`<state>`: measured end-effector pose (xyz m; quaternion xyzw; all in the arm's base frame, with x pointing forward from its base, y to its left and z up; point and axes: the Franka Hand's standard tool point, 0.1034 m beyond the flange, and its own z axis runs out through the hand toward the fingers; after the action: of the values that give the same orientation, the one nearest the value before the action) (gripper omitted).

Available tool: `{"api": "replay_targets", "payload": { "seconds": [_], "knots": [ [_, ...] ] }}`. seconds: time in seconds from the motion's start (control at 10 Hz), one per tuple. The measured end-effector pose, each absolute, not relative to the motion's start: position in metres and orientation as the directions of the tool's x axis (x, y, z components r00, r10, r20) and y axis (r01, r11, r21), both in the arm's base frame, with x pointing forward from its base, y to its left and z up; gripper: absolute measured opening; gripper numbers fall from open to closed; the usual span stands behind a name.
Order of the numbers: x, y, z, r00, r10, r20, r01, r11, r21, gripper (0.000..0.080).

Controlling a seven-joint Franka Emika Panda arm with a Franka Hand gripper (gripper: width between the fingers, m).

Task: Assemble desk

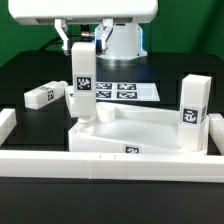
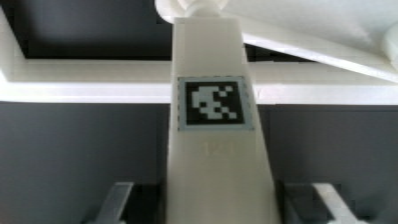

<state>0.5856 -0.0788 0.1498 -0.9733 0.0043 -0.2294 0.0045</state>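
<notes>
The jaws [image 1: 80, 48] are pinching the upper end of a white plastic rectangular block leg [image 1: 83, 88] with a black-and-white square tag, holding it upright. In the wrist view the ribbed fingers [image 2: 121, 205] flank this held leg [image 2: 214, 150] on both sides. Its lower end meets a near corner socket, on the exterior view's left, of the white plastic tray-like tabletop [image 1: 145, 135]. The tabletop lies open side up in the middle of the black work desk [image 1: 40, 128]. I cannot tell whether the leg is seated in the socket or only resting on it.

A second upright leg [image 1: 192, 105] stands at the tabletop's end on the exterior view's right and looks fitted. A third leg [image 1: 42, 95] lies on its side, apart from the tabletop on the exterior view's left, still loose. A fourth leg is partly in view behind the held leg. By my judgement, one leg is in, one is going in, and the rest are still to do.

The marker board [image 1: 115, 90] lies flat beyond the tabletop. The long white border bars [image 1: 110, 165] run just beside the tabletop's near edge and along both sides. Nothing seems to block the held leg.
</notes>
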Motion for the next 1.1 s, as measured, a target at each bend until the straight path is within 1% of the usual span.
{"api": "replay_targets", "payload": {
  "seconds": [0.1, 0.2, 0.3, 0.5, 0.9, 1.1],
  "knots": [
    [0.582, -0.079, 0.147, 0.897, -0.01, 0.443, -0.008, -1.0, -0.007, 0.029],
    [0.574, -0.082, 0.142, 0.898, -0.009, 0.441, -0.013, -1.0, 0.006, 0.029],
    [0.571, -0.082, 0.14, 0.9, -0.01, 0.436, -0.014, -1.0, 0.007, 0.029],
    [0.572, -0.083, 0.14, 0.897, -0.011, 0.441, -0.018, -1.0, 0.012, 0.029],
    [0.575, -0.079, 0.139, 0.898, -0.032, 0.439, -0.035, -0.999, -0.002, 0.029],
    [0.576, -0.078, 0.138, 0.897, -0.035, 0.44, -0.038, -0.999, -0.003, 0.029]
  ]
}}
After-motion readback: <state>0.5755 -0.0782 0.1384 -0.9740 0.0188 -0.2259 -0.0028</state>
